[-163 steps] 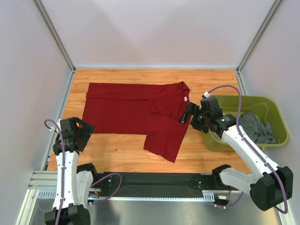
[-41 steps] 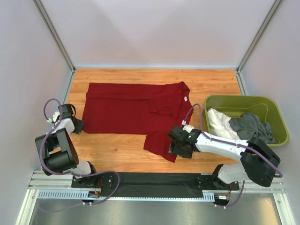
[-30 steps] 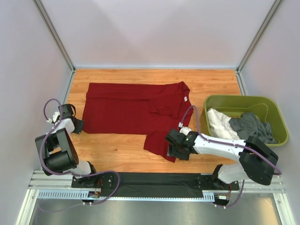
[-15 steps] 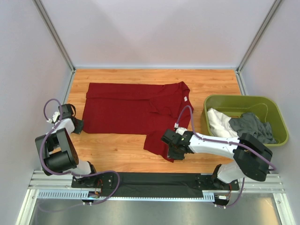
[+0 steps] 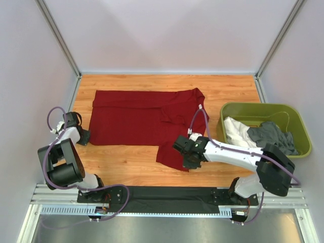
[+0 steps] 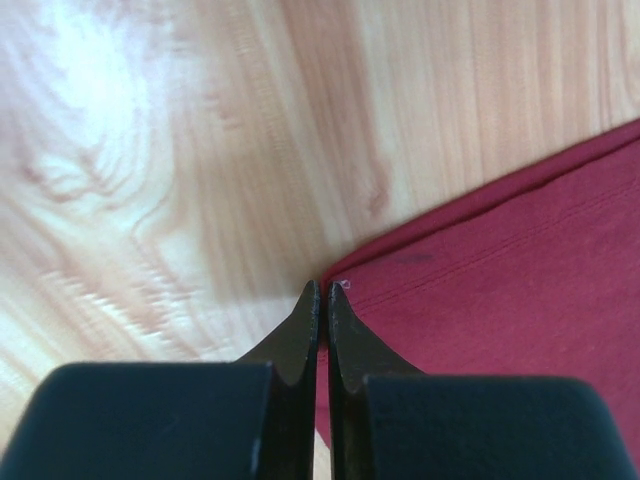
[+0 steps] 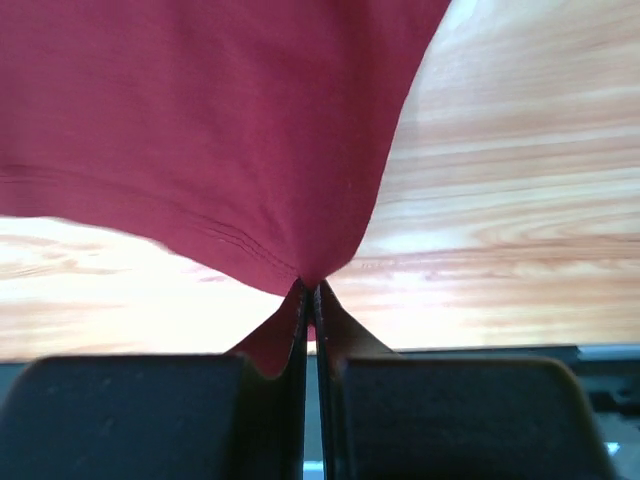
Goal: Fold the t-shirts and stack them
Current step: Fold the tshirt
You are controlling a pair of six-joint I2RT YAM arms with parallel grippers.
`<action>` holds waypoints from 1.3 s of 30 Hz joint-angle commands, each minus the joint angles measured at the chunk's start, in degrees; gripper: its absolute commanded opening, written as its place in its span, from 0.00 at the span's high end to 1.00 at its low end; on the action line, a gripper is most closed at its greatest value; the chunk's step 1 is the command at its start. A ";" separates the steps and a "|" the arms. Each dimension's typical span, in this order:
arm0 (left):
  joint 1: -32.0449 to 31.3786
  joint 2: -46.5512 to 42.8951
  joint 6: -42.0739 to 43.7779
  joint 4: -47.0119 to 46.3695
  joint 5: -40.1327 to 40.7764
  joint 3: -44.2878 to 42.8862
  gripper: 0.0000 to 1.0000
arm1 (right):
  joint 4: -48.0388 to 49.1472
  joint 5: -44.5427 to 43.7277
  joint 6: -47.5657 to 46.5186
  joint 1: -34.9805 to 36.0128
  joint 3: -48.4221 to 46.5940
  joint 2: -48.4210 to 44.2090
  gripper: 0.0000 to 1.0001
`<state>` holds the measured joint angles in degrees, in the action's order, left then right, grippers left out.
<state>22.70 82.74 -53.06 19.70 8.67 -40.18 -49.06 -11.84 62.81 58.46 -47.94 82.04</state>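
Light wooden table (image 5: 131, 162), top view. A dark red t-shirt (image 5: 136, 119) lies spread flat on the boards, its long side running left to right, with one flap reaching toward the near edge. An olive-green tub (image 5: 263, 105) stands to the right of the shirt, near it but apart. Bare wood borders the shirt on every side.

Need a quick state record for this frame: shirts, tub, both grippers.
red t-shirt: spread on table
tub: right of red t-shirt
white t-shirt: in tub
grey t-shirt: in tub, beside white
left gripper: shut on red t-shirt's near-left corner
right gripper: shut on its near sleeve corner, cloth tented
stack: none yet
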 commanded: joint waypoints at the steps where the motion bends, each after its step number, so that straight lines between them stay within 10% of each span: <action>1: 0.33 -2.75 -0.37 4.73 3.54 -2.70 1.00 | -6.13 -4.69 -3.56 -3.85 -6.45 -4.95 1.00; 22: -4.85 -0.22 -12.84 9.64 14.79 -14.04 1.00 | 2.12 -3.55 -30.98 -30.58 -36.31 12.43 1.00; 39: -10.48 11.56 -18.31 12.73 24.11 -28.36 1.00 | 4.94 -2.93 -39.60 -37.36 -57.34 31.51 1.00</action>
<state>13.04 92.66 -69.82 32.42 28.51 -65.73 -46.37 -14.22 25.63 22.81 -101.43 112.44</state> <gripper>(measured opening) 0.017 0.011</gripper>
